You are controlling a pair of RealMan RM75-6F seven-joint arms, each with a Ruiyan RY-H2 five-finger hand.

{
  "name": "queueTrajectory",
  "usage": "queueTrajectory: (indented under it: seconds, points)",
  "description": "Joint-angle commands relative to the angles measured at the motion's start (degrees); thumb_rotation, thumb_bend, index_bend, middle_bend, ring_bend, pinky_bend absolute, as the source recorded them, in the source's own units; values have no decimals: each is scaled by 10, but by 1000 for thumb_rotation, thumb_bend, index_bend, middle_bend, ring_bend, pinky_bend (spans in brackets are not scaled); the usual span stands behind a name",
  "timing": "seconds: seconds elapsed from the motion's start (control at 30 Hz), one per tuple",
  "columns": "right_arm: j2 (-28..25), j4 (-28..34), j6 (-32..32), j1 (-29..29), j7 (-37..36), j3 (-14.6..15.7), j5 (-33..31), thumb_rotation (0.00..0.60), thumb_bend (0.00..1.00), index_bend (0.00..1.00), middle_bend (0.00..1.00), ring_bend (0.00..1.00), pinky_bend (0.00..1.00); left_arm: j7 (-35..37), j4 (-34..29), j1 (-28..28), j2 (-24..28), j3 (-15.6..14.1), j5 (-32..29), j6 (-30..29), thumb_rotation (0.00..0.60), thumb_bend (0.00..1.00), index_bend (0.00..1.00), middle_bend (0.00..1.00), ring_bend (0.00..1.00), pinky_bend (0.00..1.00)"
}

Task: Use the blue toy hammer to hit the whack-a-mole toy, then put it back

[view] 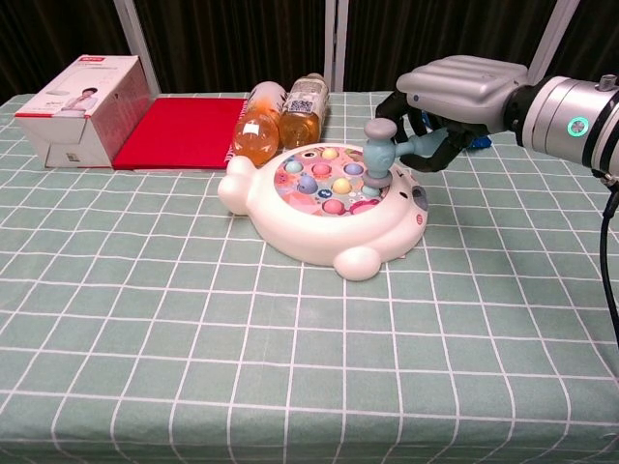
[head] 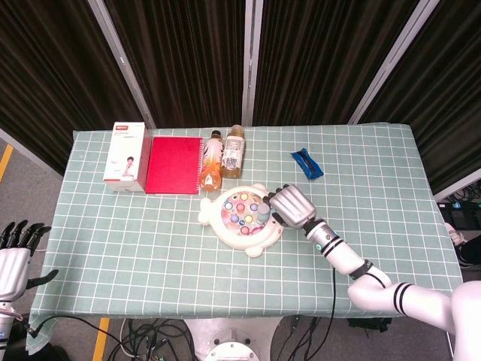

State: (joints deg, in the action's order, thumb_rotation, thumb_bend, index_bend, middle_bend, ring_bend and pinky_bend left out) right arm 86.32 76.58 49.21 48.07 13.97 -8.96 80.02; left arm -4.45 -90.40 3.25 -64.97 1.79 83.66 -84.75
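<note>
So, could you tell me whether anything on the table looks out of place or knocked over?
Two bottles lie on their sides beside the red notebook rather than standing. Nothing looks spilled or damaged. The right hand holds the blue toy hammer over the whack-a-mole toy.
</note>
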Motion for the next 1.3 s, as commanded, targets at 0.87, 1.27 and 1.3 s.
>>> queueTrajectory:
  seconds: [0.87, 1.27, 1.3]
  points:
    - [39, -58, -23, 46, 10, -27, -51, 600, 670, 766, 659, 599, 748, 11, 7, -10, -5, -3, 0, -10, 600, 0, 204, 149, 48, 17]
    - [49, -49, -37, 81, 44, -42, -65, 600, 668, 768, 659, 598, 748, 12, 8, -10, -6, -3, 7, -13, 600, 0, 204, 149, 48, 17]
    - [57, -55, -41, 85, 49, -43, -70, 600, 668, 768, 659, 598, 748, 13, 8, -10, -6, -3, 5, -13, 600, 0, 204, 149, 48, 17]
